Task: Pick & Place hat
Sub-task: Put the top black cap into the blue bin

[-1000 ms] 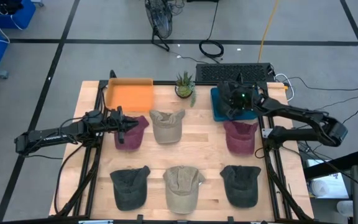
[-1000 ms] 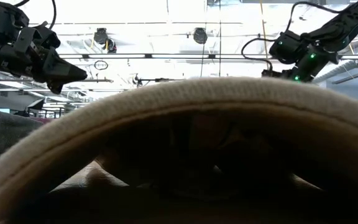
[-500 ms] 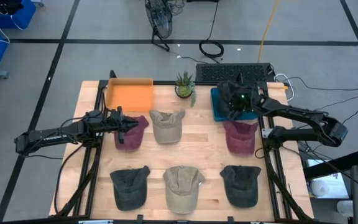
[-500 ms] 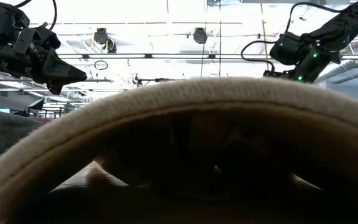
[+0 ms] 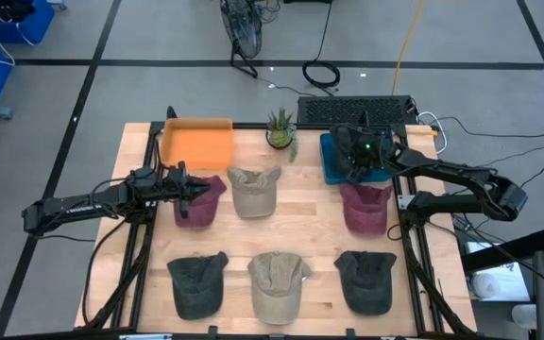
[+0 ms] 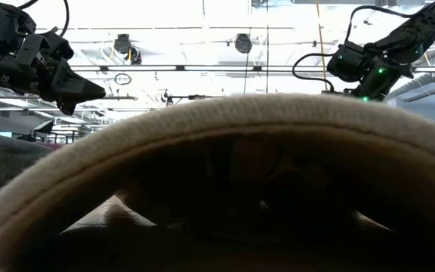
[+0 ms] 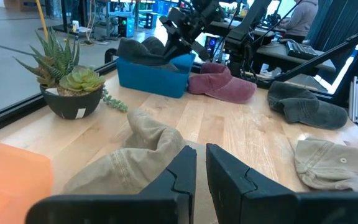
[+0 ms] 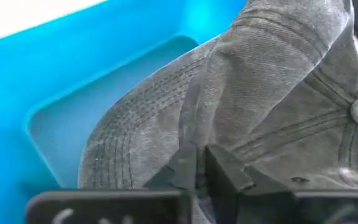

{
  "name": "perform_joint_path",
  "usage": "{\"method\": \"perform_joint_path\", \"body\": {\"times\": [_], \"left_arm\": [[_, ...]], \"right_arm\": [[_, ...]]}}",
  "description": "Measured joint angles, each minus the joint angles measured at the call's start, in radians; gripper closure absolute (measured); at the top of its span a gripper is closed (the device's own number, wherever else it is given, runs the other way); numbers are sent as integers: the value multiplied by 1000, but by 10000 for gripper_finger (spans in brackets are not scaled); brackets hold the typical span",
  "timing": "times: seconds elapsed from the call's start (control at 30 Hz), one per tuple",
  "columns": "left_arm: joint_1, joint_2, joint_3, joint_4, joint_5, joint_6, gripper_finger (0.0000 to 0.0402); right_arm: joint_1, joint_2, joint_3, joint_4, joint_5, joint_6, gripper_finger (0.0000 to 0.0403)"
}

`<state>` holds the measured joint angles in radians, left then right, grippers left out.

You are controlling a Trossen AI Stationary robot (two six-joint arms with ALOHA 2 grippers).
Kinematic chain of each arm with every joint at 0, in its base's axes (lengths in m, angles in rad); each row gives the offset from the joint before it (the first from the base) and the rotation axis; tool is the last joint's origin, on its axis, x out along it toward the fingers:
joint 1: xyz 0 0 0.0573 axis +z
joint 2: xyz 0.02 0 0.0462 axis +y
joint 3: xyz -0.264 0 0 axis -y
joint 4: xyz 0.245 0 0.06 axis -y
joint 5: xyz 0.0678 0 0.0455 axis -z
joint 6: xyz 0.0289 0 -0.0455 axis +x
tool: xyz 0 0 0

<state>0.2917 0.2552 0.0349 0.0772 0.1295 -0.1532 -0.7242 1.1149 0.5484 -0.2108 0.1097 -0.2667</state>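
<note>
A dark grey hat lies partly in the blue bin at the table's far right, and my right gripper is shut on it from above. In the left wrist view the same hat rests over the bin, under the right gripper. My left gripper is shut and empty. It hovers over the maroon hat at the left, with a beige hat just ahead of it. My right gripper pinches a raised fold of the grey hat's crown, close to the stitched brim, between its two fingers, coming from above and pointing down. The brim and crown lie only partly inside the blue bin.
The table also holds an orange bin, a potted succulent, a beige hat and a maroon hat. In the near row are a dark hat, a beige hat and a dark hat. The beige hat's brim fills the low view.
</note>
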Motion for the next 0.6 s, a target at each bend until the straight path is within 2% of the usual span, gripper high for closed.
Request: {"method": "perform_joint_path", "body": {"times": [0.27,0.6], "left_arm": [[0,0,0,0,0,0,360],[0,0,0,0,0,0,360]], "right_arm": [[2,-23,-1,-9,-3,-44,399],[49,-180,-2,-36,-5,-97,401]]}}
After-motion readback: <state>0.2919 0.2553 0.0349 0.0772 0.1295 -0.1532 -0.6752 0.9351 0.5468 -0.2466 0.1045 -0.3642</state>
